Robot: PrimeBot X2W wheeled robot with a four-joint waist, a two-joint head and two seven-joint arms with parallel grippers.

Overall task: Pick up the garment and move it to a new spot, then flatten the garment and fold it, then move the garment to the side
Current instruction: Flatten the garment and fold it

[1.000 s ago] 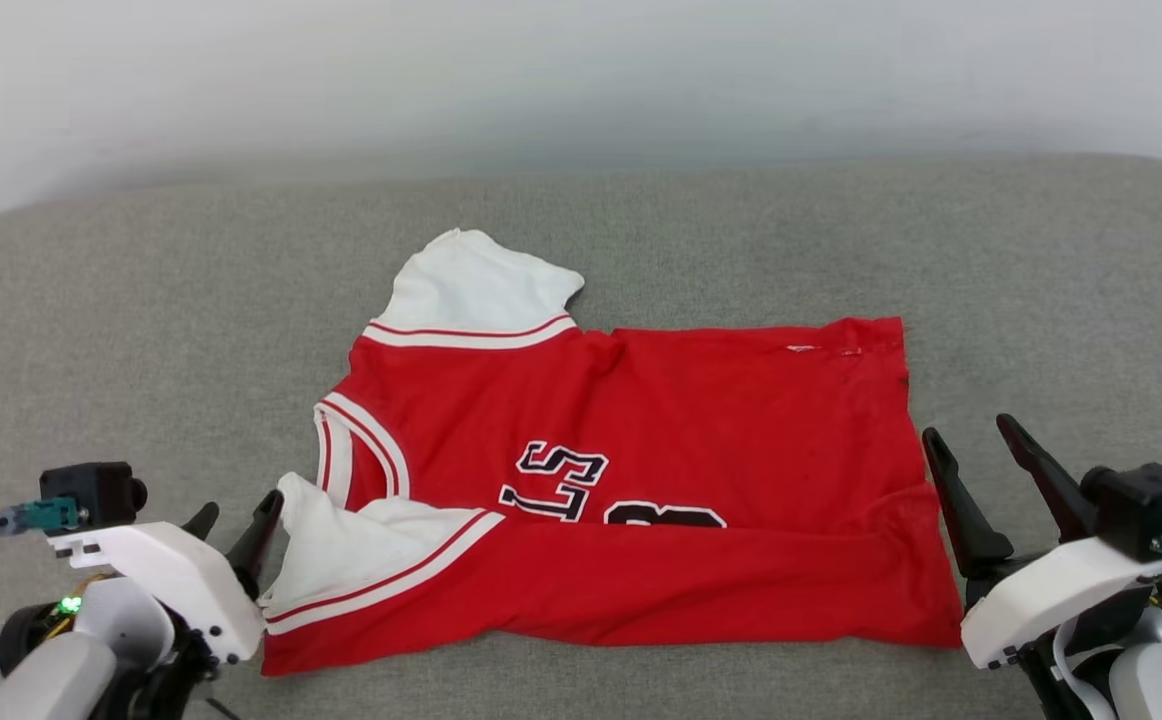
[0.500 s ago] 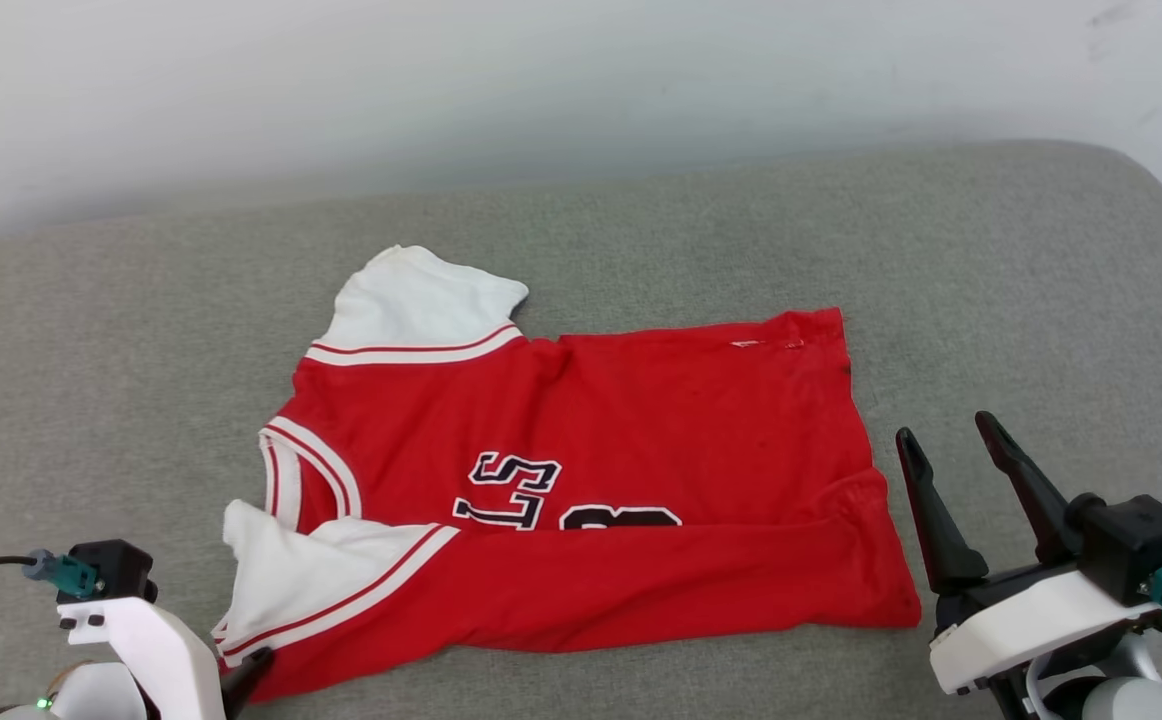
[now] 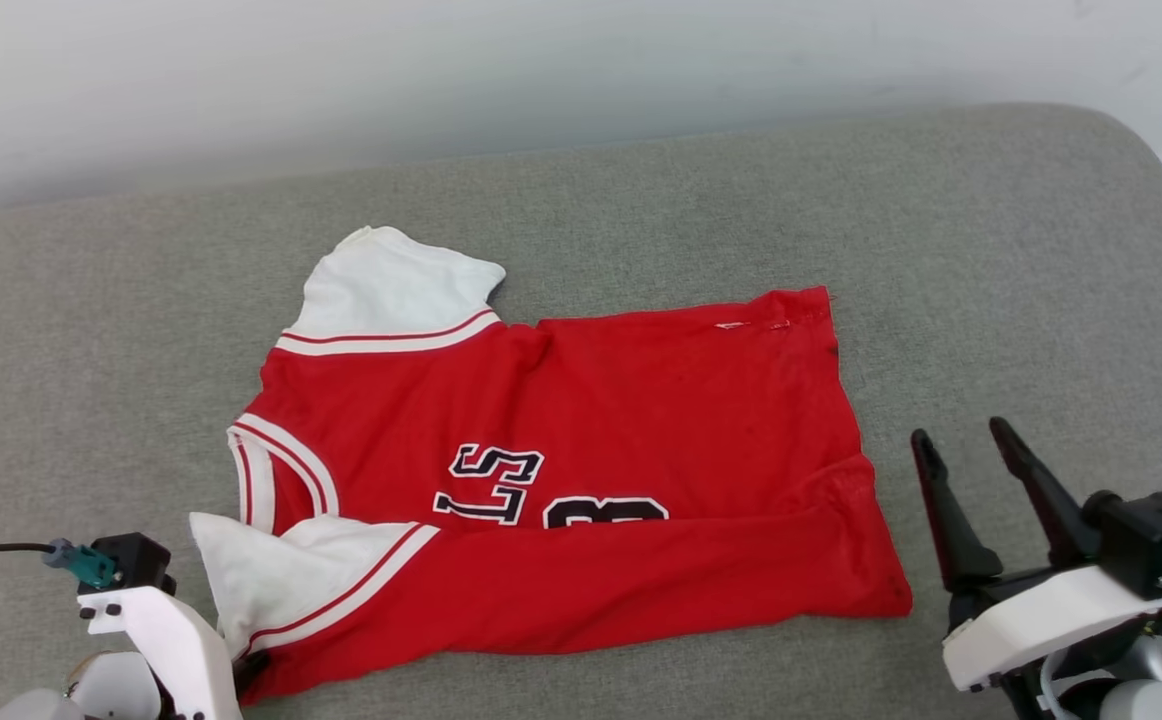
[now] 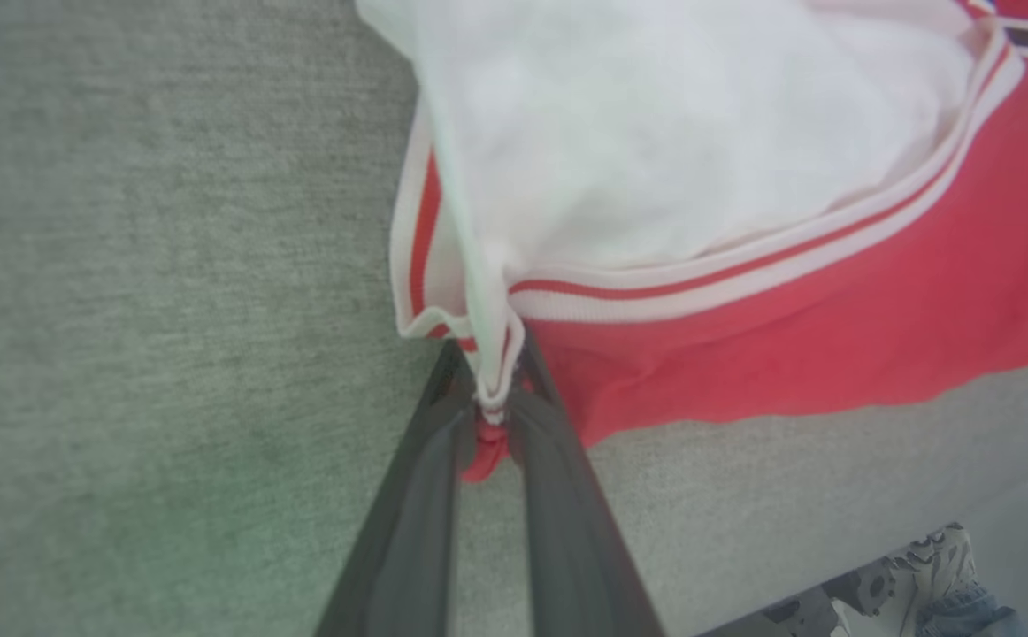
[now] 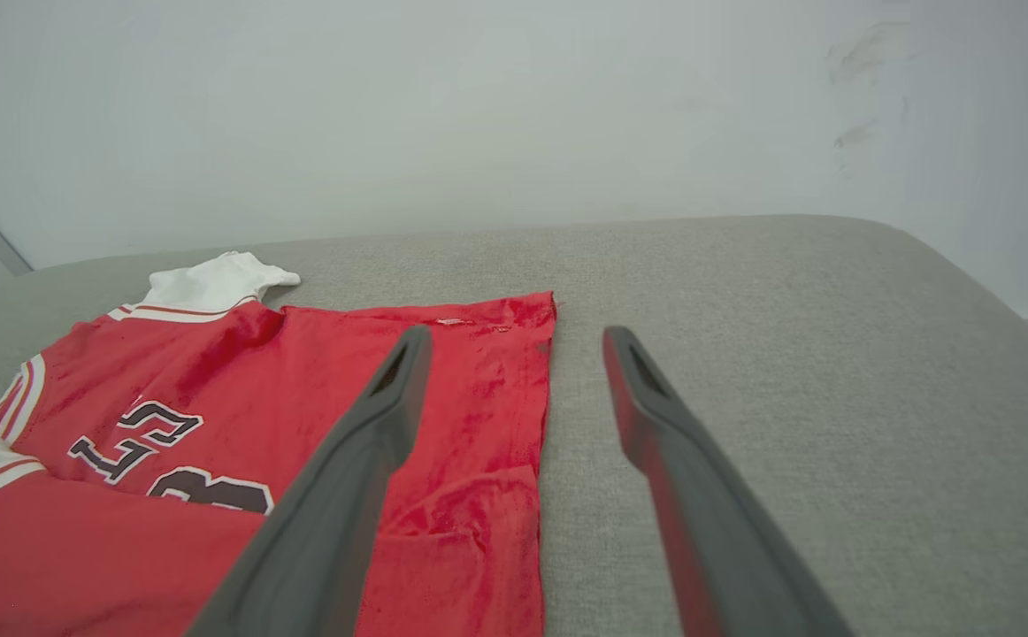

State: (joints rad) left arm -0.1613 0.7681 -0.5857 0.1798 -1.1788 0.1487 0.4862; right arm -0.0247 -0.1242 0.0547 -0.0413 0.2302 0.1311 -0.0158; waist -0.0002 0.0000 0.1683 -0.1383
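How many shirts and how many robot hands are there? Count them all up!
shirt: 1
robot hands: 2 (left hand pinching the shirt's corner, right hand open beside it)
Total: 3

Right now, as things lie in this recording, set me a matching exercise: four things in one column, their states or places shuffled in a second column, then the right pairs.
Things:
1. left gripper
2. right gripper
3. far white sleeve
4. black lettering

States or places:
a. open, holding nothing
b. partly hidden under a fold
c. shut on a corner of the garment
d. spread uncovered on the grey cushion

Pairs: 1-c, 2-a, 3-d, 4-b.
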